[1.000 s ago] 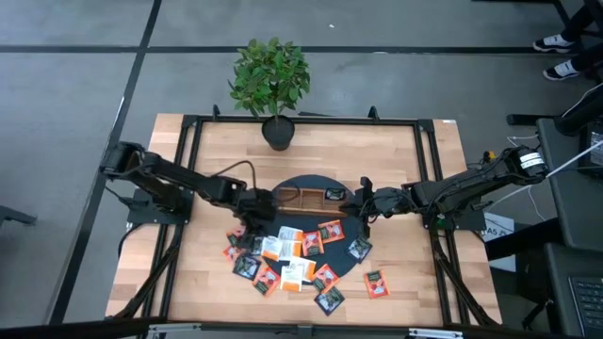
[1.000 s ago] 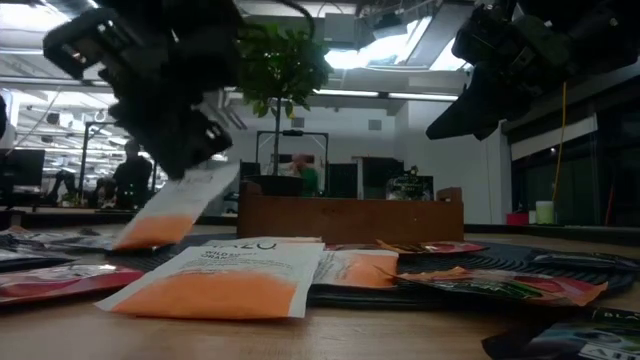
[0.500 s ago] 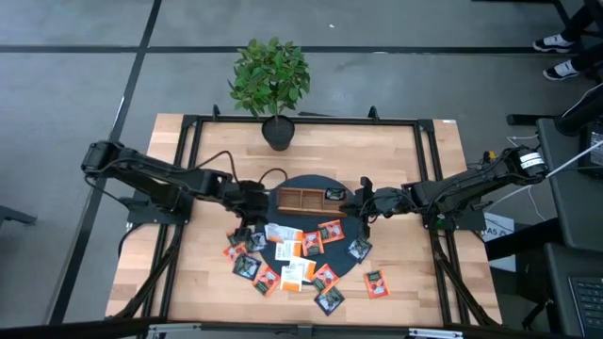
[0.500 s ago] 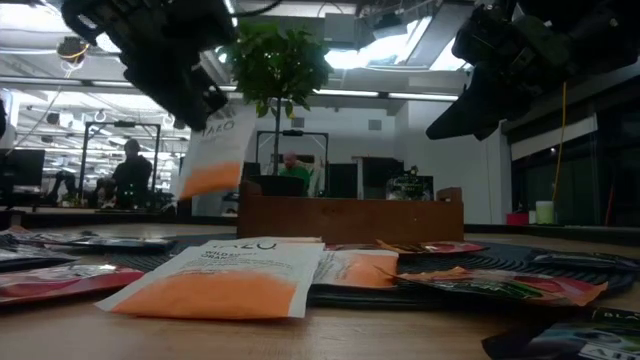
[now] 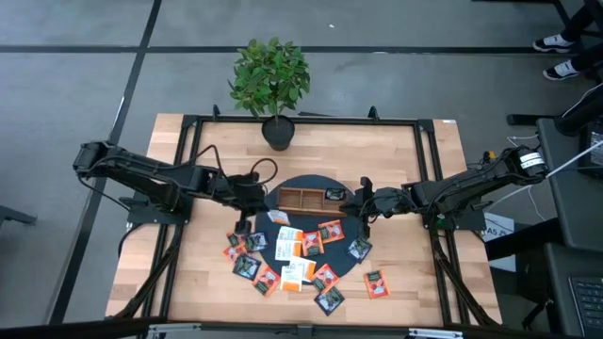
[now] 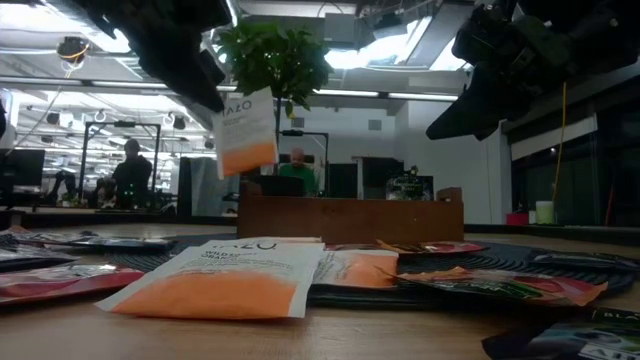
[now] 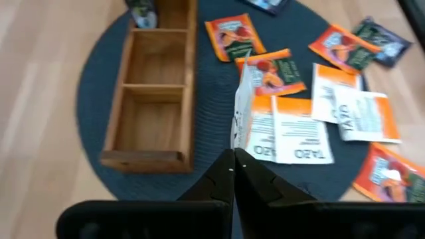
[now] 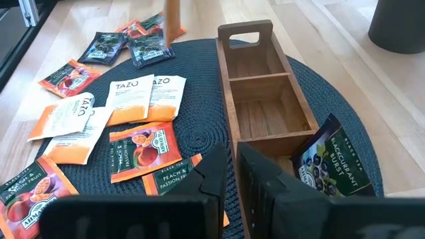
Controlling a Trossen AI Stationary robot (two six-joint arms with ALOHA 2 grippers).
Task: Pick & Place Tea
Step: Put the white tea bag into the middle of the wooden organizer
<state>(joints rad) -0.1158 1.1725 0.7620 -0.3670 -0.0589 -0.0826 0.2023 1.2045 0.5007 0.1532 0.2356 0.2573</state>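
We see the white-and-orange sachet (image 6: 247,132) higher than a moment ago, now hanging upper left of centre in the low view, nearer the wooden tray (image 6: 350,217). Its label reads "TAZO". The left gripper (image 7: 234,166) pinches its top edge, fingers closed. The right gripper (image 8: 232,162) waits above the tray's end, nearly closed, empty.

This is a robotics lab or workshop. A wooden table (image 5: 396,151) in a black metal frame (image 5: 188,127) stands on grey floor. Behind it lie an open hall with ceiling strip lights (image 6: 380,96), equipment racks (image 6: 100,170) and seated people (image 6: 296,168).
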